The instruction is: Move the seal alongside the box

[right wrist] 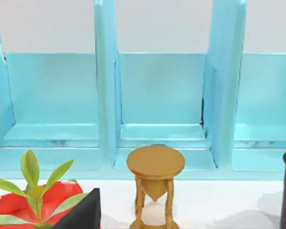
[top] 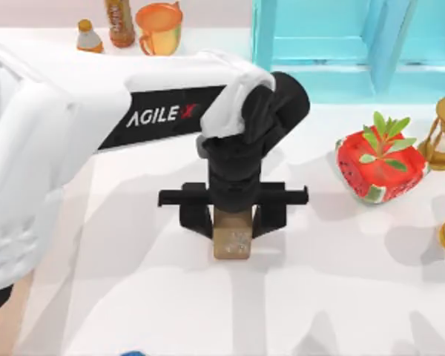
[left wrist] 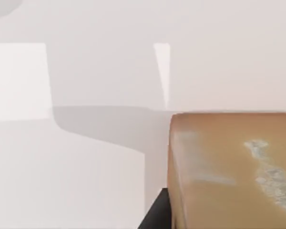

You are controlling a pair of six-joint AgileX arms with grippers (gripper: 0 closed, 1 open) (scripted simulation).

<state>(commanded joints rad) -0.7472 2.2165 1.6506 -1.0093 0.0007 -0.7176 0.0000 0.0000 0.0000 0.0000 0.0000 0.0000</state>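
Top view: the left gripper (top: pixel 232 220) is at mid-table, its fingers closed against both sides of the seal (top: pixel 232 239). The seal sits near the table's centre, well apart from the red planter (top: pixel 376 165) toward the right edge.

Left wrist view: the seal (left wrist: pixel 229 171) shows a pale mark, with white table (left wrist: pixel 86 157) beside it.

Right wrist view: a blue shelf (right wrist: pixel 157 95) stands behind an hourglass (right wrist: pixel 155 186) and the planter (right wrist: pixel 24 200).

Overhead (looking down); wrist views close.
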